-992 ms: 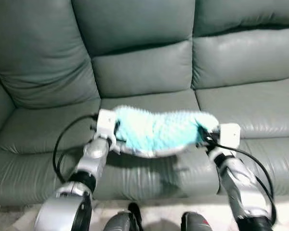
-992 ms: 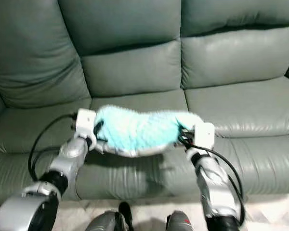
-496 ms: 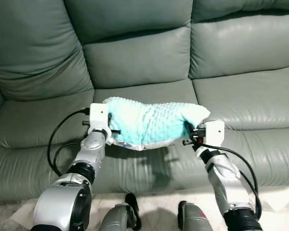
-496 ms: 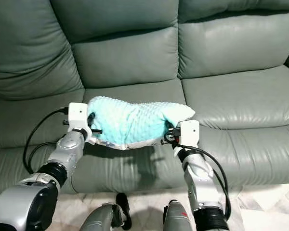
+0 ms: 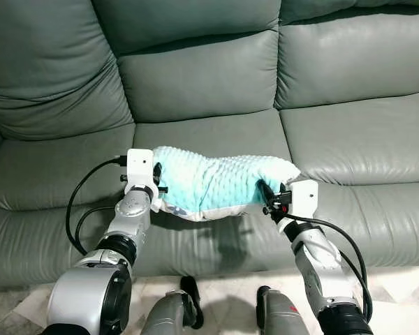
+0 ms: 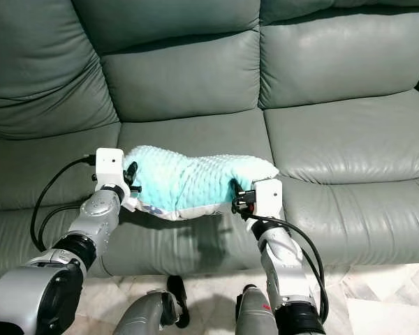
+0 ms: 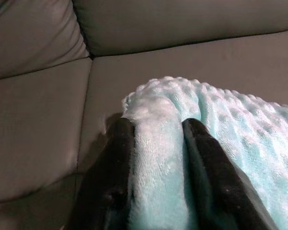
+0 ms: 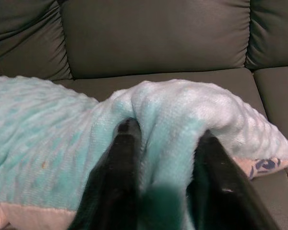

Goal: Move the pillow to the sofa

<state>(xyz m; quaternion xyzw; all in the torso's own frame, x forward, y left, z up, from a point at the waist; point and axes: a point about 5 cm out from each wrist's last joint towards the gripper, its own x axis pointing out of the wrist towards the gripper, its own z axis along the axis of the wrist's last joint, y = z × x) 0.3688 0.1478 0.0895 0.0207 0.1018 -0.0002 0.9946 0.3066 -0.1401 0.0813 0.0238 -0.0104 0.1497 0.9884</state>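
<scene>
A turquoise bobbled pillow [image 5: 213, 183] hangs between my two arms, just above the front of the grey-green sofa's middle seat cushion [image 5: 209, 139]. My left gripper [image 5: 153, 178] is shut on the pillow's left end; its black fingers [image 7: 117, 158] pinch a fold of the fabric [image 7: 156, 143]. My right gripper [image 5: 265, 195] is shut on the right end, its fingers [image 8: 127, 143] sunk into the plush [image 8: 173, 124]. A pale underside with a dark print shows along the pillow's lower edge [image 8: 259, 165].
The sofa has a left seat cushion [image 5: 49, 174], a right seat cushion [image 5: 363, 139] and tall back cushions [image 5: 195, 70]. Pale tiled floor [image 6: 377, 307] shows at the sofa's foot. Black cables [image 5: 80, 209] loop off both wrists.
The view has sharpened and shifted as my camera tilted down. The pillow, held at both ends throughout, now sits slightly lower over the middle seat's front.
</scene>
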